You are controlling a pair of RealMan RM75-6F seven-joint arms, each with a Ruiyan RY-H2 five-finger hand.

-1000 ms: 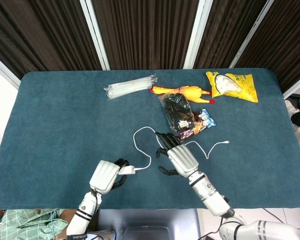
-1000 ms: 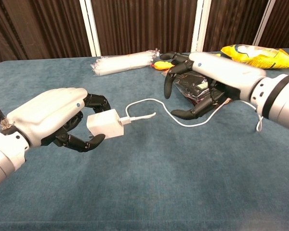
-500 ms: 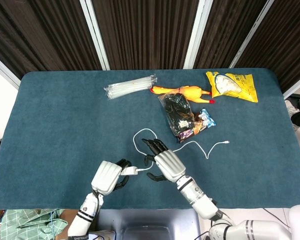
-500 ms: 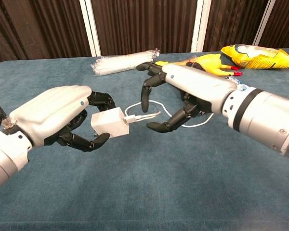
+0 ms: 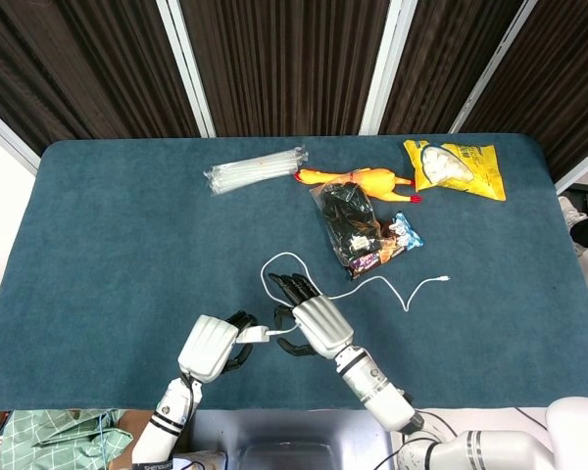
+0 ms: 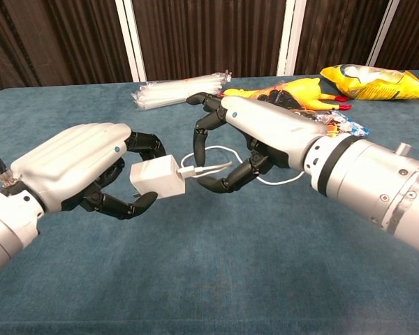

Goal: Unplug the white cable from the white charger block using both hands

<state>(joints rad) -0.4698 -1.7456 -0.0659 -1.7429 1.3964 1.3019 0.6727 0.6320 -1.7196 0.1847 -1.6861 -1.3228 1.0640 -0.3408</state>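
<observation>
The white charger block (image 6: 156, 177) is held off the table in my left hand (image 6: 77, 167), fingers curled under and over it. The white cable (image 6: 197, 169) is plugged into its right face and loops back over the blue cloth to a free end (image 5: 439, 283). My right hand (image 6: 255, 132) hovers at the plug with its fingers spread above the cable and its thumb below. It holds nothing. In the head view the left hand (image 5: 211, 348), block (image 5: 254, 335) and right hand (image 5: 314, 326) sit close together near the table's front edge.
At the back lie a bundle of clear tubes (image 5: 255, 168), a yellow rubber chicken (image 5: 358, 179) and a yellow snack bag (image 5: 456, 168). A black packet (image 5: 351, 225) and a small colourful packet (image 5: 404, 235) lie just behind the cable loop.
My right hand has moved left from the black packet to the plug beside the block. The left hand keeps the block almost still.
</observation>
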